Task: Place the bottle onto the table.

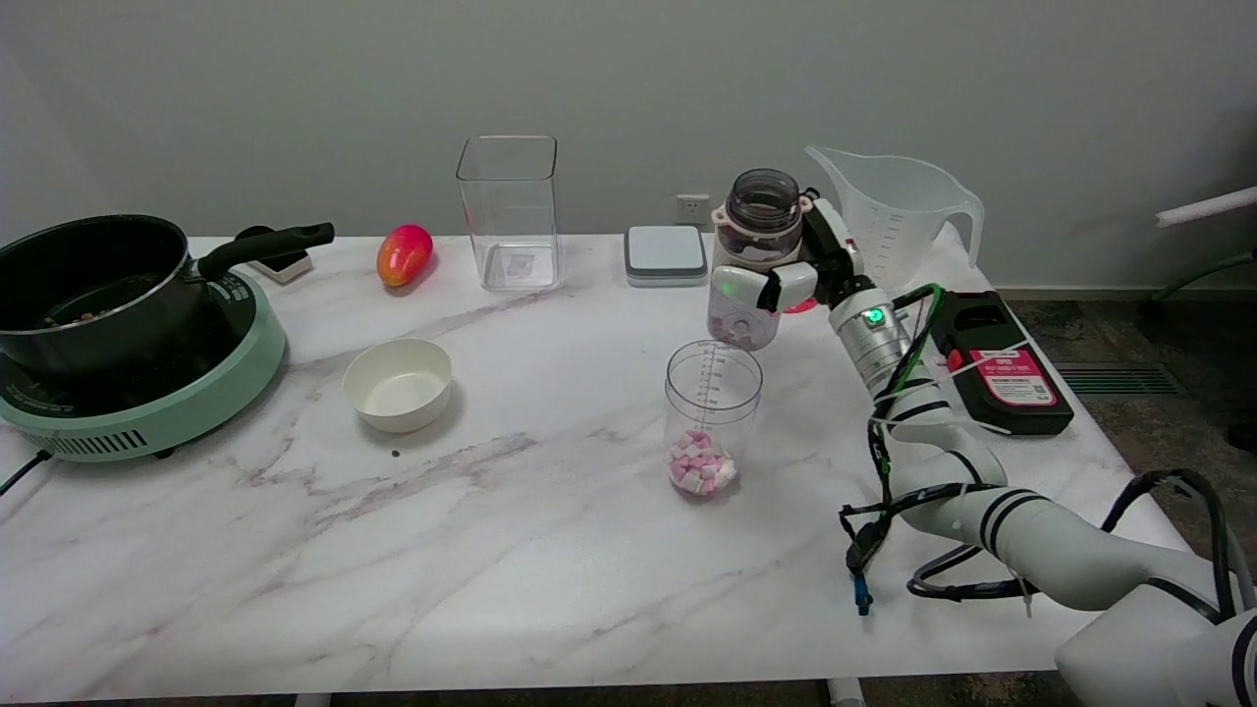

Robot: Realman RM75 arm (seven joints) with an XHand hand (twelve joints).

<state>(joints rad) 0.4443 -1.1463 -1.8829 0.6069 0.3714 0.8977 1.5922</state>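
Right hand (800, 275) wrapped around bottle (751, 257), holding it upright just behind measuring cup (713, 417) of pink-white cubes. Bottle base looks slightly above marble table (511, 550), though contact is hard to judge. Left: lower, release.

black box (1002, 368) | pink label | print too small to read

The right arm (992, 511) reaches in from the near right corner, bending up and toward the far side, its silver wrist (869, 339) showing a green light. The right hand (786, 280) is raised, its fingers (746, 287) wrapped around the bottle (758, 245), holding it roughly upright.
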